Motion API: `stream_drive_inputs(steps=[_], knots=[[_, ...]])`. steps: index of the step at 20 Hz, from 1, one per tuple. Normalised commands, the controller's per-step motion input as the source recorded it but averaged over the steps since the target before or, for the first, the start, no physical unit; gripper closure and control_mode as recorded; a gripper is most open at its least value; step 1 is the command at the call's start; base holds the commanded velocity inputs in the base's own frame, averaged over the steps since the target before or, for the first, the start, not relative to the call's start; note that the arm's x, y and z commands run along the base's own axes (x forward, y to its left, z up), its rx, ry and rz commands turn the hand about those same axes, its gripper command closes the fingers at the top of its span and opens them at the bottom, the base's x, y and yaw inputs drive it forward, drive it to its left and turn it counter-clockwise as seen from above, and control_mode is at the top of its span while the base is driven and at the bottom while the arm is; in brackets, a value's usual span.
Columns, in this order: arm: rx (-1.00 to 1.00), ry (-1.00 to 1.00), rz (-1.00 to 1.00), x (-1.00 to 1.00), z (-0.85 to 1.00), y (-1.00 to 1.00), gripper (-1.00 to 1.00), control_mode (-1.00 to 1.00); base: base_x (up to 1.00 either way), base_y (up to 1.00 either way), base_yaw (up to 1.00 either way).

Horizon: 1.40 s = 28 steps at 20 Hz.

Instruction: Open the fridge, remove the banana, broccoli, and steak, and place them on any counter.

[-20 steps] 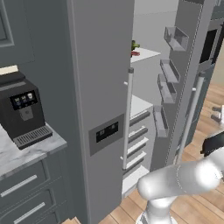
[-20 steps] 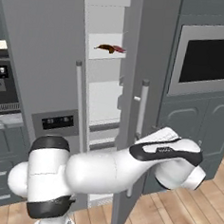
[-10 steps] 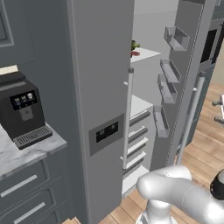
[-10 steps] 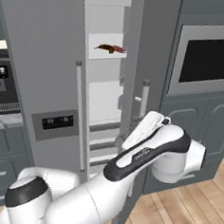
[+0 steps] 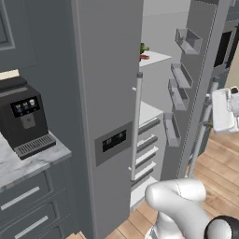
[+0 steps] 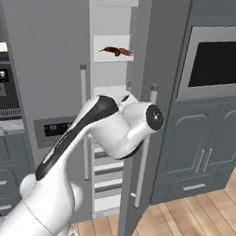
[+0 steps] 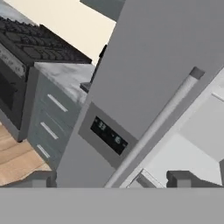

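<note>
Claw (image 7: 111, 179) spread wide, nothing between the two dark tips, seen in the hand view with the fridge's left door right ahead of it. That view is rolled over, so the dark dispenser panel (image 7: 108, 134) sits just above the left tip and the long silver handle (image 7: 162, 127) slants up across the picture from near the claw. Beyond the handle, pale shelves of the fridge interior.

Out to the base views now: the fridge (image 5: 107, 93) stands with its left door shut and its right door (image 5: 200, 84) swung wide open, door bins (image 5: 179, 95) stacked down its inner face. High on an inside shelf (image 5: 154, 57), a speck of dark green, the broccoli (image 5: 143, 48), with a sliver of red just below it, the steak (image 5: 144, 57). From the right side, that same shelf carries a small dark-brown and red patch (image 6: 116, 51); at this size I can't say which item is which there.

The white arm (image 6: 104, 126) bends across in front of the open gap in the right base view, wrist beside the right door's handle (image 6: 145, 142).

Left of the fridge, the marbled surface (image 5: 28, 163) carries a black coffee machine (image 5: 23, 116), grey drawers (image 5: 28, 205) below. Right of the fridge, a built-in oven (image 6: 217, 60) over grey cabinet doors.
</note>
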Motion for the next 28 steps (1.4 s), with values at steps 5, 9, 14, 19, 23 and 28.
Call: stream_drive_inputs(steps=[5,9,14,19,23,28], knots=[[-0.31,0.17,-0.39,0.45,0.0,0.86,-1.0,-1.0,0.0,0.0,0.0],[-0.32,0.21,-0.37,0.91,0.01,0.4,-1.0,-1.0,0.0,0.0,0.0],[-0.27,0.16,-0.33,1.0,0.0,0.02,-1.0,-1.0,0.0,0.0,0.0],[-0.26,0.03,-0.23,0.88,0.03,0.0,-1.0,-1.0,0.0,0.0,0.0],[-0.21,0.02,-0.19,0.64,0.03,-0.25,-1.0,-1.0,0.0,0.0,0.0],[-0.14,-0.01,-0.09,0.41,0.0,-0.53,-1.0,-1.0,0.0,0.0,0.0]])
